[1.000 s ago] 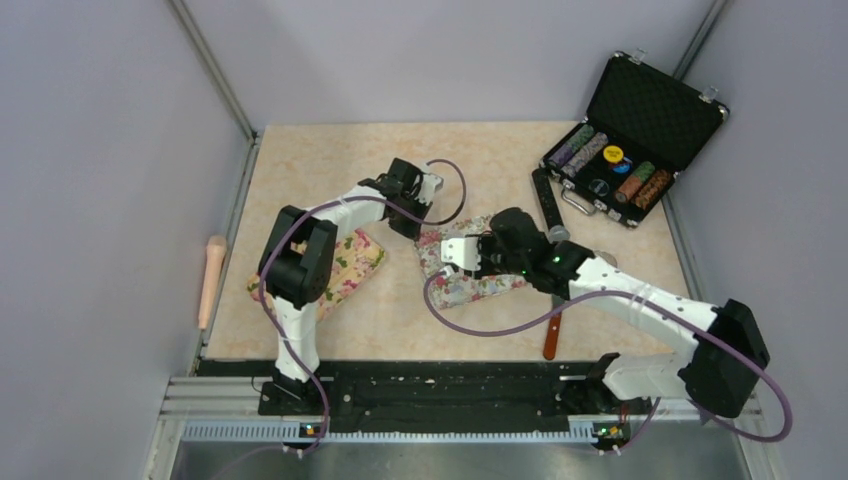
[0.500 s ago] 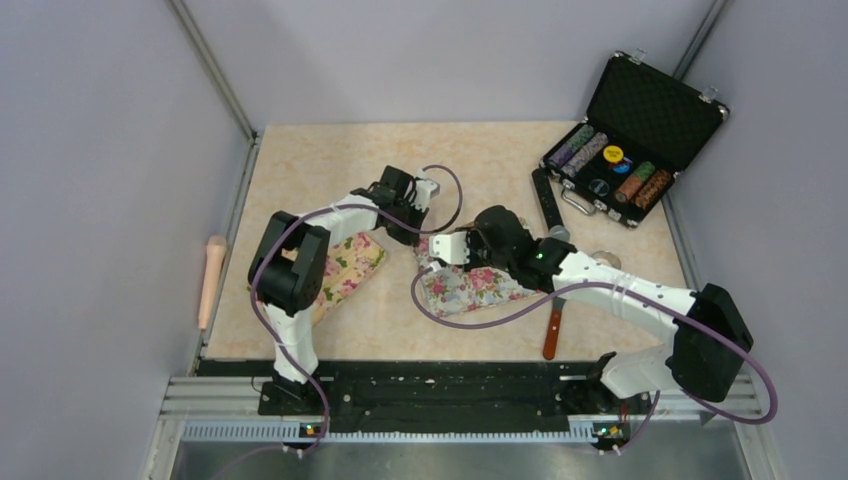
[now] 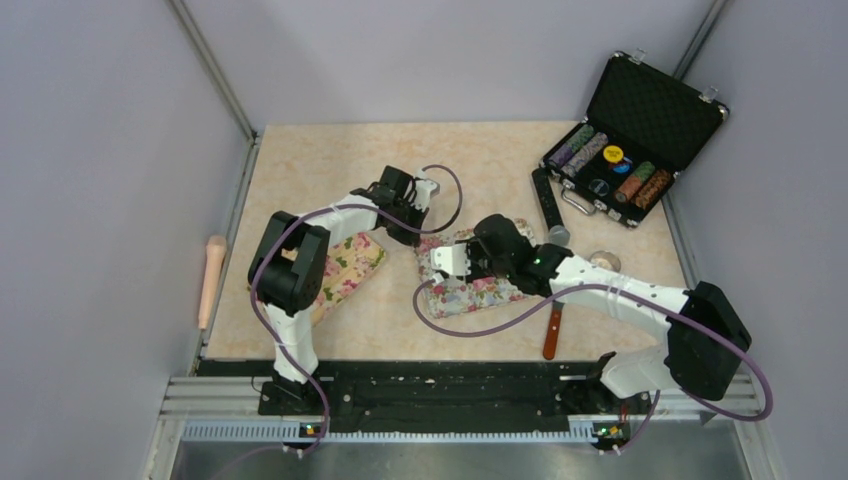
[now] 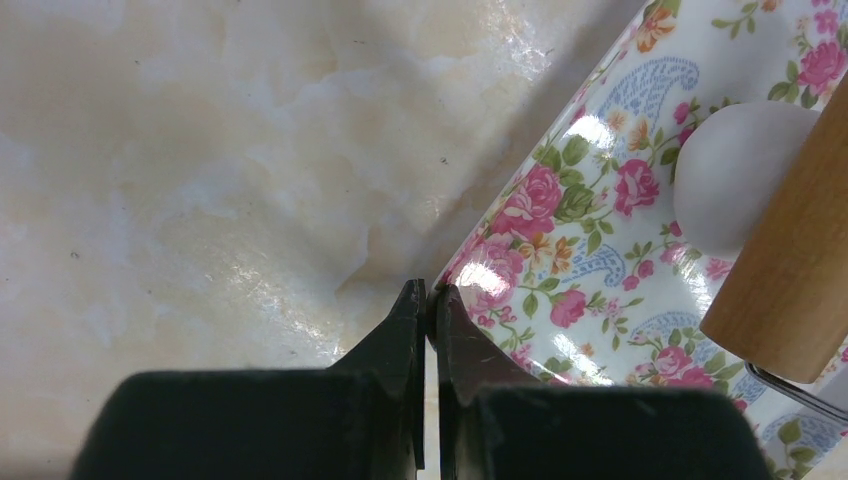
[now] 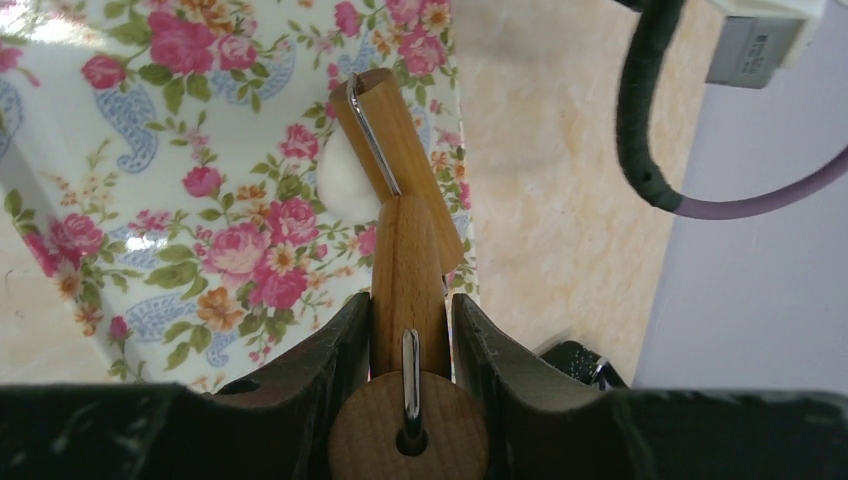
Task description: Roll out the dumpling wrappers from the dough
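Observation:
A floral mat (image 3: 482, 296) lies mid-table. My left gripper (image 3: 414, 231) is shut on its far left edge, the tips pinching the mat's (image 4: 600, 260) rim in the left wrist view (image 4: 428, 292). My right gripper (image 3: 452, 262) is shut on the handle of a small wooden roller (image 5: 408, 262). The roller head (image 5: 390, 150) rests on a small round white dough piece (image 5: 340, 188) on the mat (image 5: 180, 150). The dough (image 4: 730, 175) and roller (image 4: 790, 260) also show in the left wrist view. I cannot tell how flat the dough is. No separate wrapper discs are in view.
A second floral cloth (image 3: 348, 265) lies under the left arm. A wooden rolling pin (image 3: 212, 280) lies off the table's left edge. An open black case of chips (image 3: 625, 140) stands far right, a black bar (image 3: 545, 200) beside it. A wood-handled knife (image 3: 553, 330) lies near right.
My right gripper has moved the roller a little left and nearer across the mat. The mat has shifted slightly with it. My left gripper has drawn slightly left, still pinching the mat's edge.

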You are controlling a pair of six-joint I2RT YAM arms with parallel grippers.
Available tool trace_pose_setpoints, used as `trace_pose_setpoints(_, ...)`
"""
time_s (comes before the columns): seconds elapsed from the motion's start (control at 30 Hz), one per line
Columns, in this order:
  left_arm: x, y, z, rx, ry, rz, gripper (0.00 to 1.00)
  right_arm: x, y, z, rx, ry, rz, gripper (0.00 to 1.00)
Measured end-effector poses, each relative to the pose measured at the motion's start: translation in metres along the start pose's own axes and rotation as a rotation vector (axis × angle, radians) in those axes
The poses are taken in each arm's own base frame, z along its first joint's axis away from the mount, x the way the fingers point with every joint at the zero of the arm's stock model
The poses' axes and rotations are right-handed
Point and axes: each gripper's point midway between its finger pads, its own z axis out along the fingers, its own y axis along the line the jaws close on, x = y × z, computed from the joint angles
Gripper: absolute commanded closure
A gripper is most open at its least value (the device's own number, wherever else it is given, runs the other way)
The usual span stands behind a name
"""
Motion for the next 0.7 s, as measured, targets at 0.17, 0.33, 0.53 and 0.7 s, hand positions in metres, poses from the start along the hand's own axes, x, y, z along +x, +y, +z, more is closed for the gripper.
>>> trace_pose_setpoints(0.17, -0.001, -0.001, 0.001, 0.006, -0.005, -0.002, 1.00, 0.005, 0.012, 0.002, -0.040, 0.009, -0.003, 1.00)
trace_pose_setpoints(0.33, -0.003, 0.000, 0.004, 0.004, -0.028, 0.000, 1.00, 0.006, 0.016, 0.005, -0.056, 0.011, -0.012, 1.00)
trace_pose_setpoints(0.53, -0.006, 0.000, 0.005, 0.001, -0.048, -0.005, 1.00, 0.007, 0.017, 0.005, -0.067, 0.017, -0.032, 1.00)
trace_pose_setpoints(0.7, -0.007, 0.000, 0.005, 0.000, -0.052, -0.006, 1.00, 0.008, 0.019, 0.005, -0.076, 0.020, -0.042, 1.00)
